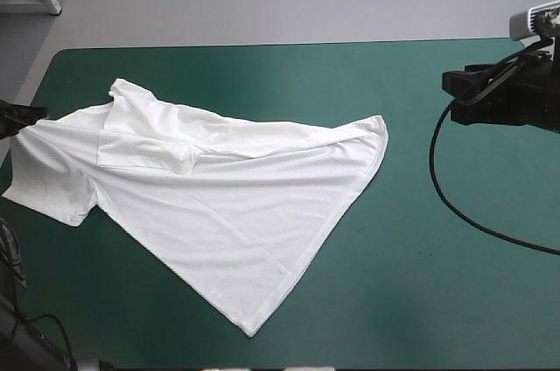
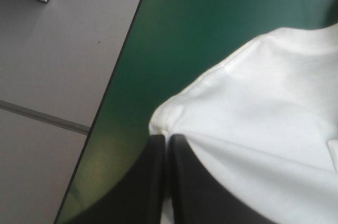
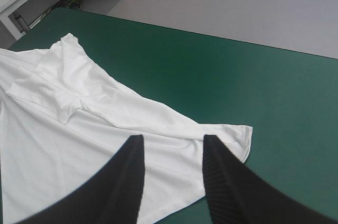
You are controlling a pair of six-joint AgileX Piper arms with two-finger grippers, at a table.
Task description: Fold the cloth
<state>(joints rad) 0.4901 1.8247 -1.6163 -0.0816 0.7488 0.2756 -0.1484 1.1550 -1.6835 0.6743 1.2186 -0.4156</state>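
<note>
- the white t-shirt (image 1: 219, 196) lies on the teal-green table (image 1: 437, 283), over the left half and the middle.
- it is not flat all over. one part is laid over another, so it looks like a big triangle.
- one pointy end of the t-shirt reaches toward the near edge of the table, near the middle.
- another corner points to the right and stops about halfway across the table.
- a small corner sticks up toward the far edge, near the far left corner of the table.
- a short sleeve (image 1: 57, 200) lies by the left edge of the table.
- the left gripper (image 2: 168, 138) is at the left edge of the table, raised above it, holding the cloth up.
- its two black fingers (image 2: 150, 187) are pressed close together and pinch the edge of the t-shirt at their tips.
- the right gripper (image 3: 171, 139) is up in the air near the right edge of the table.
- its fingers (image 3: 127, 182) stand partly open and hold nothing.
- the right gripper is well apart from the t-shirt, with bare teal-green table between them.
</note>
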